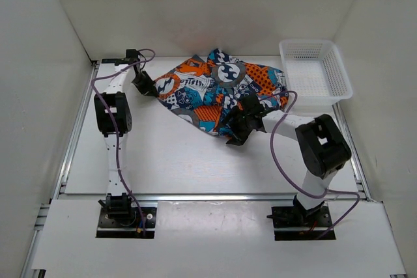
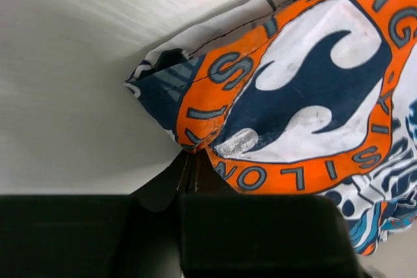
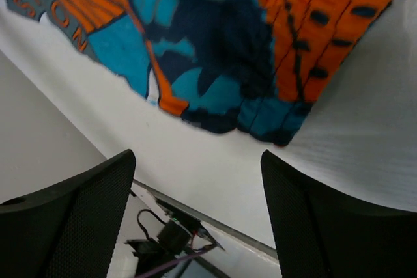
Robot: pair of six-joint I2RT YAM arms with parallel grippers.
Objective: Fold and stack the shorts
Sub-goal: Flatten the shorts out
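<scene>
The shorts [image 1: 218, 89] lie spread but rumpled at the far side of the table [image 1: 169, 161], just beside the basket [image 1: 313, 43] on its L-arm side. Can't tell if the cloth touches the basket wall. L gripper [image 2: 187, 164] is at the shorts' end farthest from the basket, jaws pinched tight on a hem corner. R gripper [image 3: 197, 161] hovers over the teal/orange near hem, closer to the basket, jaws spread wide w/ nothing between them.

Step in hand, as I read it: get a 2nd grip so both arms can flatten & fold. R should drop onto the hem w/ one finger under the edge and close on both layers if poss. Then both arms pull apart gently to take out wrinkles.

Room: plenty of bare table nearer the arm bases than the basket, so fold toward there. The basket crowds the cloth on one side, so keep R arm off its rim.
</scene>
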